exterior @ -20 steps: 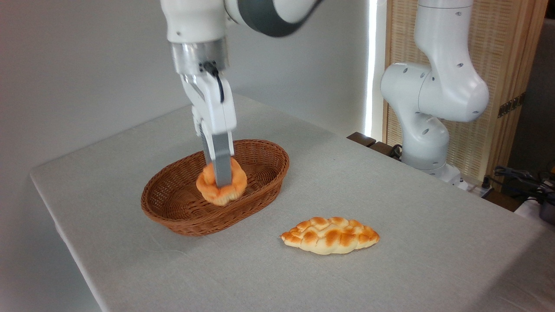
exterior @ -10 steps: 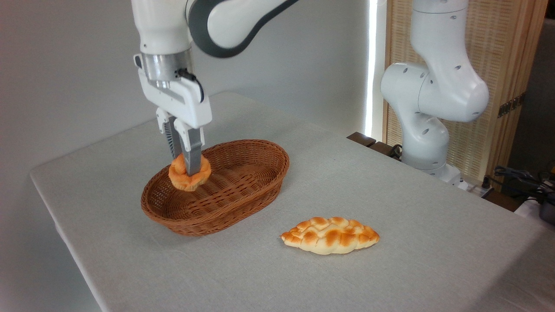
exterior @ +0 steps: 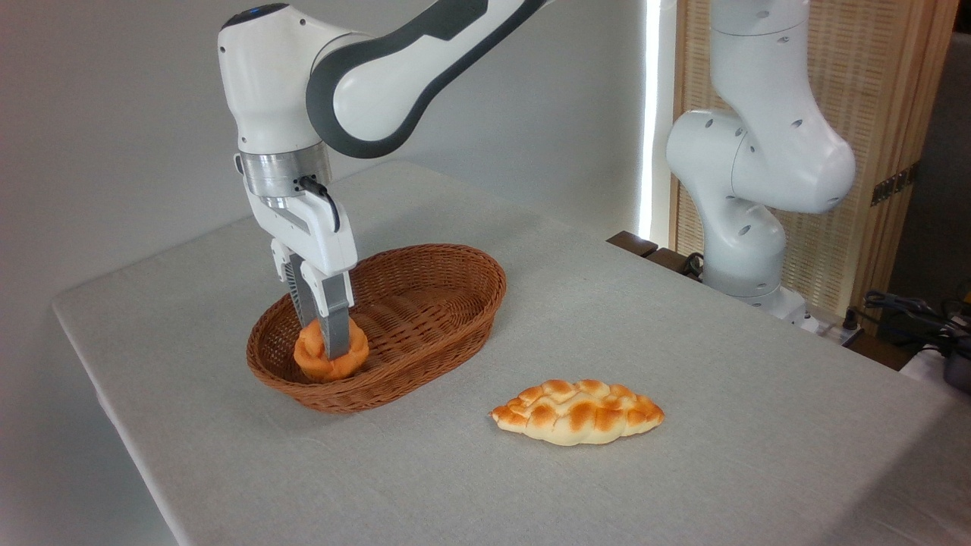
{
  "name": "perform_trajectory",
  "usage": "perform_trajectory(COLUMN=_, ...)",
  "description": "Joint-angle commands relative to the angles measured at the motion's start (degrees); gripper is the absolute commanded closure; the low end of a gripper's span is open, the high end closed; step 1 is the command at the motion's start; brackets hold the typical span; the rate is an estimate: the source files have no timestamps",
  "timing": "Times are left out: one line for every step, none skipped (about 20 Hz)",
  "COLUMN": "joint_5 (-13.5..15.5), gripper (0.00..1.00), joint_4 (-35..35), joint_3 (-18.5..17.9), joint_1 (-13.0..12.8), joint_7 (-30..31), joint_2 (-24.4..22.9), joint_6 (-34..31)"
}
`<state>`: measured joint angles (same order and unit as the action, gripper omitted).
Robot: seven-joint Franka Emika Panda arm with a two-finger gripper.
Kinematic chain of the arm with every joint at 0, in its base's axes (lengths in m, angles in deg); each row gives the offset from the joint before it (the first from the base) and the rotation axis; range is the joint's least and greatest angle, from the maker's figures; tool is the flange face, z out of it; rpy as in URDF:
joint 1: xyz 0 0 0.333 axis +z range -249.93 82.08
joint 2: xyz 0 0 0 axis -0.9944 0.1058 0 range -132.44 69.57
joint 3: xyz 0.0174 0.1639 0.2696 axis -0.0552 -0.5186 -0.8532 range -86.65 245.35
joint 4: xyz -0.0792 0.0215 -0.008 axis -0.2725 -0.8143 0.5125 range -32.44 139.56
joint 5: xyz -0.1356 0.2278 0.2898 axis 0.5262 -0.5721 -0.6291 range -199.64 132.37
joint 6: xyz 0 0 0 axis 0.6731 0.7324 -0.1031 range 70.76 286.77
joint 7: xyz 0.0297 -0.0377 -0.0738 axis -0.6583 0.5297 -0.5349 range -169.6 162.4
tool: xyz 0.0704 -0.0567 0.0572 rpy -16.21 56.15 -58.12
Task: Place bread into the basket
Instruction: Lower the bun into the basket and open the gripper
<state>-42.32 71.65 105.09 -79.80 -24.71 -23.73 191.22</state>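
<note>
The bread (exterior: pixel 343 362), a small round orange-golden bun, is low inside the left end of the basket (exterior: pixel 425 303), an oval brown wicker basket on the grey table. My gripper (exterior: pixel 328 350) points straight down into the basket and is opening around the bread, one grey finger across its front and the other behind it. Whether the bun rests on the basket floor I cannot tell, since the near wall hides its underside.
A longer pale braided loaf (exterior: pixel 578 412) lies on the table right of the basket, toward the front. The arm's white base (exterior: pixel 747 197) stands at the back right, with cables (exterior: pixel 910 311) beyond the table edge. The table's left edge is close to the basket.
The gripper carried the bread leftward from the basket's middle to its left end, then lowered it deeper inside the basket. The braided loaf stayed put.
</note>
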Motion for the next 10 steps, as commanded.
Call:
perform_trajectory(joint_5=-1.07, gripper=0.0, joint_4=0.01, joint_3=0.45, joint_1=0.18, joint_7=1.16, joint_2=-0.23, joint_6=0.69)
perform_trajectory(joint_5=-0.99, gripper=0.0, joint_4=0.01, joint_3=0.37, joint_1=0.18, joint_7=1.24, joint_2=-0.23, joint_6=0.69)
perform_trajectory(joint_5=-0.81, gripper=0.0, joint_4=0.01, joint_3=0.45, joint_1=0.26, joint_7=1.25, joint_2=-0.32, joint_6=0.69)
perform_trajectory(joint_5=-0.55, gripper=0.0, joint_4=-0.16, joint_3=0.45, joint_1=0.27, joint_7=1.33, joint_2=-0.5, joint_6=0.6)
perform_trajectory(joint_5=-0.55, gripper=0.0, joint_4=-0.25, joint_3=0.45, joint_1=0.27, joint_7=1.33, joint_2=-0.67, joint_6=0.6)
perform_trajectory(joint_5=-0.55, gripper=0.0, joint_4=-0.51, joint_3=0.37, joint_1=0.27, joint_7=1.33, joint_2=-0.85, joint_6=0.51)
perform_trajectory(joint_5=-0.63, gripper=0.0, joint_4=-0.69, joint_3=0.02, joint_1=0.27, joint_7=1.33, joint_2=-1.02, joint_6=0.43)
perform_trajectory(joint_5=-0.63, gripper=0.0, joint_4=-1.04, joint_3=-0.25, joint_1=0.35, joint_7=1.25, joint_2=-1.63, joint_6=0.08)
perform_trajectory(joint_5=-0.55, gripper=0.0, joint_4=-1.56, joint_3=-0.42, joint_1=0.53, joint_7=1.25, joint_2=-2.08, joint_6=-0.36)
perform_trajectory(joint_5=-0.46, gripper=0.0, joint_4=-2.18, joint_3=-0.51, joint_1=0.79, joint_7=0.98, joint_2=-2.51, joint_6=-2.19)
